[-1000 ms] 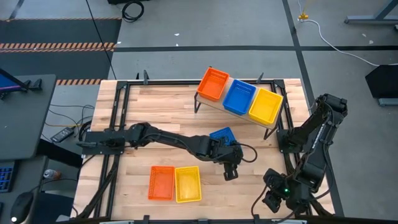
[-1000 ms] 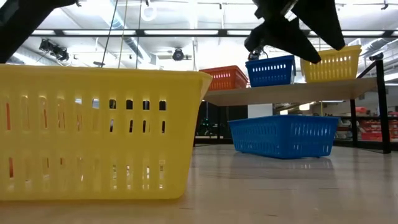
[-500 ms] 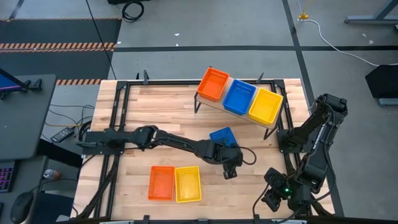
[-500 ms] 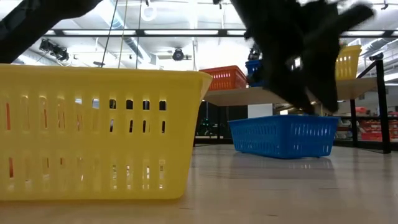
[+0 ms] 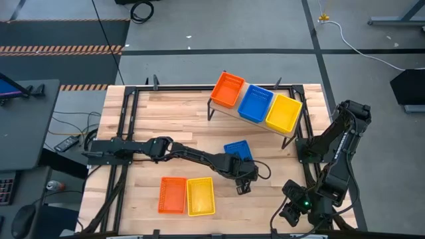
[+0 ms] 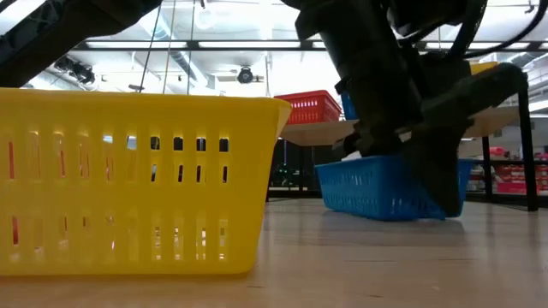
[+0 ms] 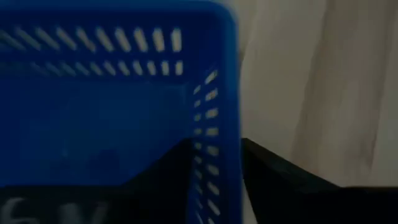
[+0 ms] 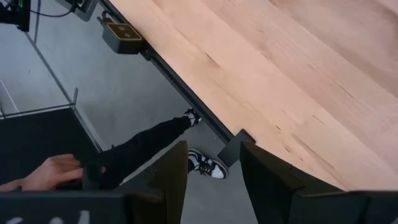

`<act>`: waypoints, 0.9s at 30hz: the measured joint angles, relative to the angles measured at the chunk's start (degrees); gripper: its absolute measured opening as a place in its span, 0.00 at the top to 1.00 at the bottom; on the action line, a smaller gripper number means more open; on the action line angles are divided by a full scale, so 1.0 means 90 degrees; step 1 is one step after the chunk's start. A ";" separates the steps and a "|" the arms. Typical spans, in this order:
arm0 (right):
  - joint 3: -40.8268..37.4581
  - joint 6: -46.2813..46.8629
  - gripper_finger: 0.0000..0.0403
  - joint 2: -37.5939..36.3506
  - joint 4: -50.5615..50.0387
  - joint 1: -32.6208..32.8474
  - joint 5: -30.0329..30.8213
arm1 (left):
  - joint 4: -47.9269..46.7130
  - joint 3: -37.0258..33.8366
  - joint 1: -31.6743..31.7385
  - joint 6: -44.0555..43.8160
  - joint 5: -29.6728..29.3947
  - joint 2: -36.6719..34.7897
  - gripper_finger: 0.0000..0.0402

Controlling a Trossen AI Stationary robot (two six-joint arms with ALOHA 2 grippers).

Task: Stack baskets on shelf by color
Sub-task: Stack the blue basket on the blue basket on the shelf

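Baskets nearest the front edge of the table (image 5: pixel 153 113) lie side by side on the wood and touching: an orange basket (image 5: pixel 172 195) on the left and a yellow basket (image 5: pixel 200 196) on the right; in the low view the yellow one fills the foreground. Just behind them, toward the middle of the table, the left gripper (image 5: pixel 242 182) reaches across from the left side and sits low over the near end of a loose blue basket (image 5: pixel 238 148) that rests on the tabletop. In the left wrist view its two dark fingers (image 7: pixel 168 171) straddle the blue basket's mesh side wall, one inside the basket and one outside, with a gap between them that the wall fills; whether they actually press on the wall I cannot tell. Off to the right front corner, inside the table's edge, the right gripper (image 8: pixel 213 171) hangs with its fingers parted and nothing between them; beyond it the floor and a person's legs and shoes show. Farthest back stands the shelf (image 5: pixel 247 121), set at a slant, carrying three baskets in a row: orange (image 5: pixel 228 89), blue (image 5: pixel 256 103), yellow (image 5: pixel 283 111)
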 joint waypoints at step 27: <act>0.0000 -0.0218 0.62 0.0000 -0.0167 0.0213 0.0541 | -0.0724 0.0066 -0.0078 0.2229 -0.0657 -0.2281 0.99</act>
